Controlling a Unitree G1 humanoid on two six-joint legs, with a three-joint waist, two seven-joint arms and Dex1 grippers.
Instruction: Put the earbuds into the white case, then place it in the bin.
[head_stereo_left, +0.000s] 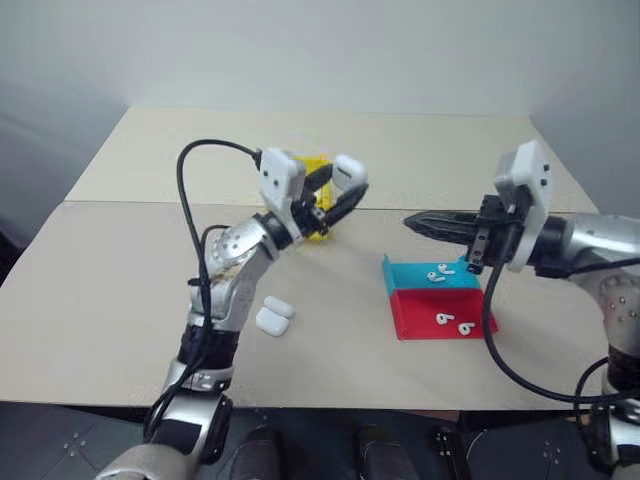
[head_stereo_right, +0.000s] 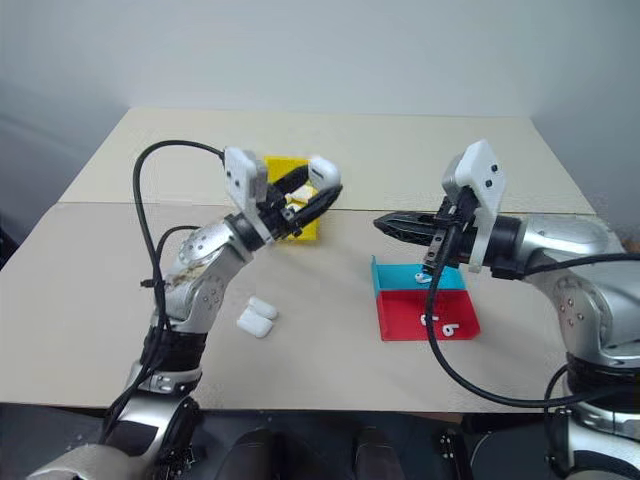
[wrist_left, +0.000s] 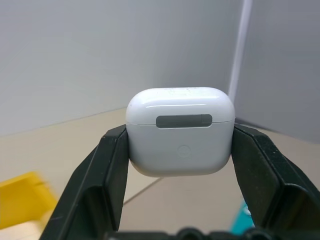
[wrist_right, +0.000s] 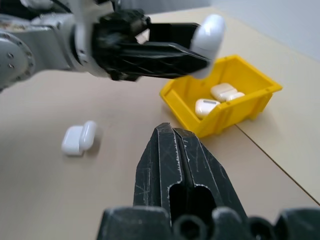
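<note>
The wide beige table (head_stereo_left: 120, 300) spreads out under both arms. On it near the right arm lies the flat teal-and-red plastic tray (head_stereo_left: 400, 318), with tiny white glossy earbuds (head_stereo_left: 438, 275) scattered across it, two on the teal half and two on the red. Up at the table's middle seam sits the small bright yellow rectangular plastic bin (wrist_right: 235, 107), three white cases lying inside it. The left gripper (head_stereo_left: 340, 195) hangs in the air near that bin, clamped on the small glossy white rounded case (wrist_left: 180, 131) (lid closed, squeezed between both black fingers). The right gripper (head_stereo_left: 425, 223) hovers above the tray, jaws pressed together, holding nothing. One more white case (head_stereo_left: 273, 314), lid open, lies beside the left forearm
</note>
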